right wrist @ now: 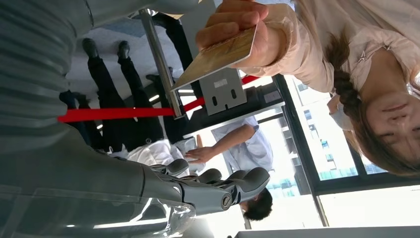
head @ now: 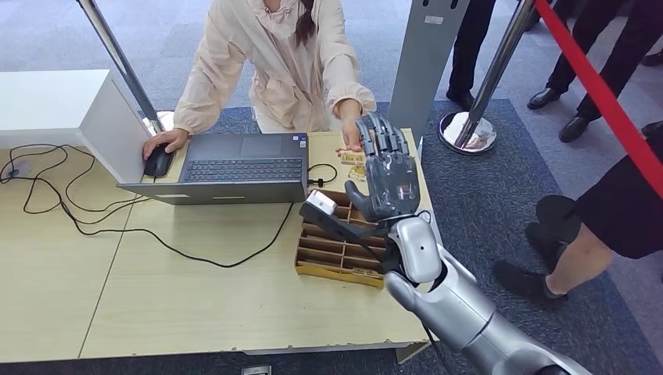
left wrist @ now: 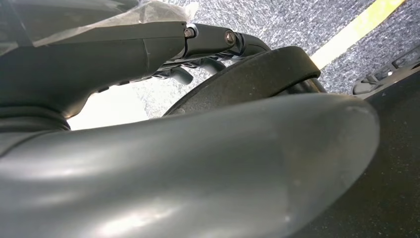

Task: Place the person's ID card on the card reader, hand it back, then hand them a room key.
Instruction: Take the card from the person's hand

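The person in a pale jacket holds out a tan ID card (right wrist: 218, 54) between their fingers (right wrist: 237, 22). In the head view the person's hand (head: 350, 129) is over the far right of the desk, with the card (head: 352, 157) under it. My right hand (head: 387, 168) is raised just right of it with fingers spread and upright, holding nothing and not touching the card. In the right wrist view its fingers (right wrist: 218, 186) lie stretched, apart from the card. A white-topped black camera mount on my right wrist juts over the wooden divider tray (head: 336, 258). My left hand (left wrist: 198, 163) hangs by the floor, holding nothing.
An open laptop (head: 234, 168) stands mid-desk, and the person's other hand rests on a mouse (head: 158, 162). Black cables (head: 70, 211) trail across the left of the desk. A white box (head: 55, 105) stands at the far left. A red rope barrier (head: 602, 98) and bystanders' legs are to the right.
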Robot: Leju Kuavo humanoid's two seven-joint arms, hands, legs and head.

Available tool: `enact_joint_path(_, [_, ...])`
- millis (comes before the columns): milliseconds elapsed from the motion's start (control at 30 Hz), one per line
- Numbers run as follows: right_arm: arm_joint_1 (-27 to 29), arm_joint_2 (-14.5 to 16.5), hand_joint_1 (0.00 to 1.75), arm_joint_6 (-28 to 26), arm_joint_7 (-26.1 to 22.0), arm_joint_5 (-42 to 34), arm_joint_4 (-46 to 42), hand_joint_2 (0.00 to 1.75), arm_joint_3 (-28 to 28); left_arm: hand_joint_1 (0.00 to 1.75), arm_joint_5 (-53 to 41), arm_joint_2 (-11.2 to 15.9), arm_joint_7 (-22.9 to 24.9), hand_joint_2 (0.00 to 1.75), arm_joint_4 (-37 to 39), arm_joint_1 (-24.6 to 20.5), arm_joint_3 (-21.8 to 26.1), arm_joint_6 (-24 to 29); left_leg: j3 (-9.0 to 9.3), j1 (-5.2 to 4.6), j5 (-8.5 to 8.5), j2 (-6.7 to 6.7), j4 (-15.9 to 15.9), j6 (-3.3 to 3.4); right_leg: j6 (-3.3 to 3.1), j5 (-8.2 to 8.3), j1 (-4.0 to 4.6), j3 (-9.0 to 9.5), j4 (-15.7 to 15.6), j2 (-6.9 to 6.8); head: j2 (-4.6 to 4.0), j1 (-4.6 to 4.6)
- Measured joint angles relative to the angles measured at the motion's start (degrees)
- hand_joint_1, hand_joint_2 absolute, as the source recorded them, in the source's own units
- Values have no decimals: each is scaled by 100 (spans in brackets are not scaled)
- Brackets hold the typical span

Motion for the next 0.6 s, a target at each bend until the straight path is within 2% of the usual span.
enact_joint_path(367, [-122,99,20,-22,39,39,325,175,0,0,0,-3,0,0,0,-6,-35,-2,0,0,0,0,0,0,0,0,0,0,0,0,-1,0])
enact_joint_path(467, [-168,127,29,-22,39,41,408,175,2,0,0,-3,-5,0,0,-9,-59,-2,0,0,0,0,0,0,0,0,0,-1,0,0,0,1])
enact_joint_path(500, [-190,138,36,-22,39,44,447,175,5,0,0,-4,-8,0,0,-11,-66,-2,0,0,0,0,0,0,0,0,0,-2,0,0,0,1])
enact_joint_path(600, [-227,168,115,-25,39,63,549,175,16,0,0,-5,-16,0,0,-12,-76,0,0,0,0,0,0,0,0,0,0,-2,0,0,0,0])
